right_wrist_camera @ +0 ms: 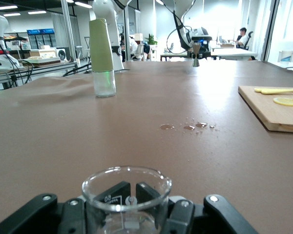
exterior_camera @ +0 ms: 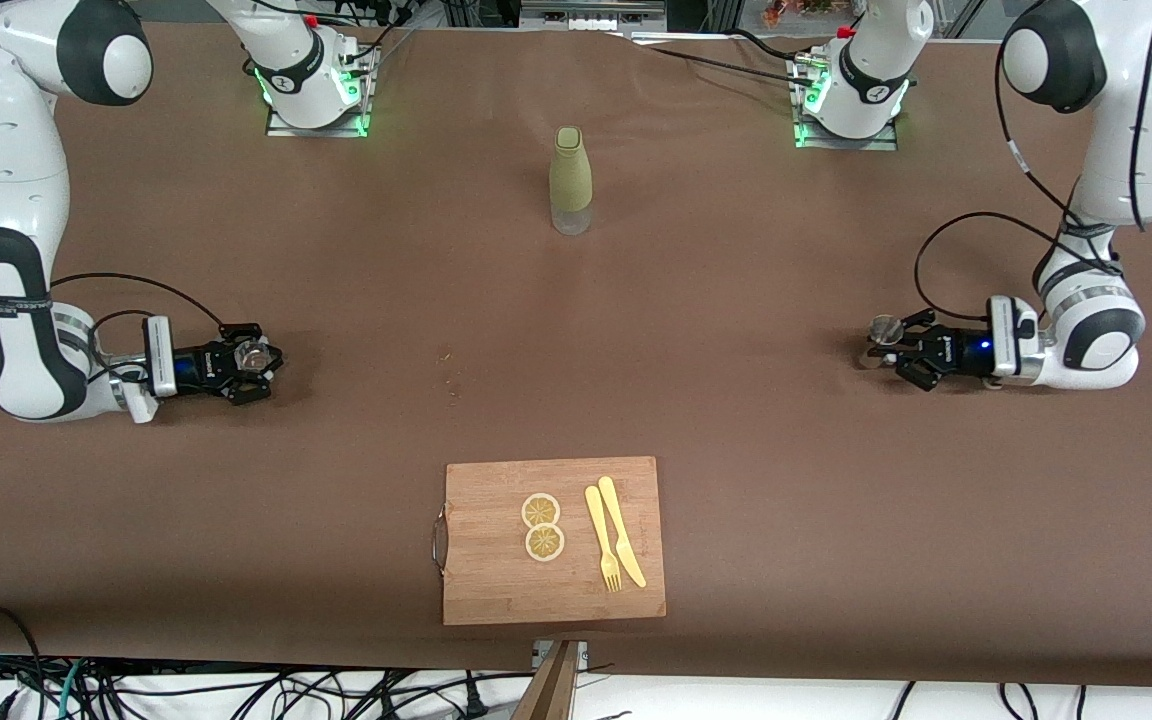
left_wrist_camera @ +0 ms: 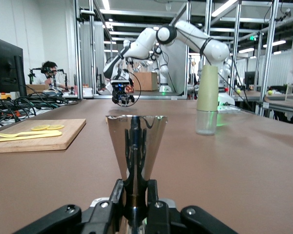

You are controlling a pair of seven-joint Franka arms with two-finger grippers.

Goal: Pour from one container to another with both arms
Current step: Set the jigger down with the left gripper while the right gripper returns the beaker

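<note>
The left hand (exterior_camera: 881, 345) is clamped on a steel jigger (left_wrist_camera: 136, 146) low over the worktop (exterior_camera: 736, 400); the right hand (exterior_camera: 261, 365) grips a small glass beaker (right_wrist_camera: 127, 195). A green-sleeved bottle (exterior_camera: 570, 180) stands between the arms' bases.

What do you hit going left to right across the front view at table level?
Right gripper holding a clear glass cup → cutting board → bottle → left gripper holding a metal jigger.
</note>
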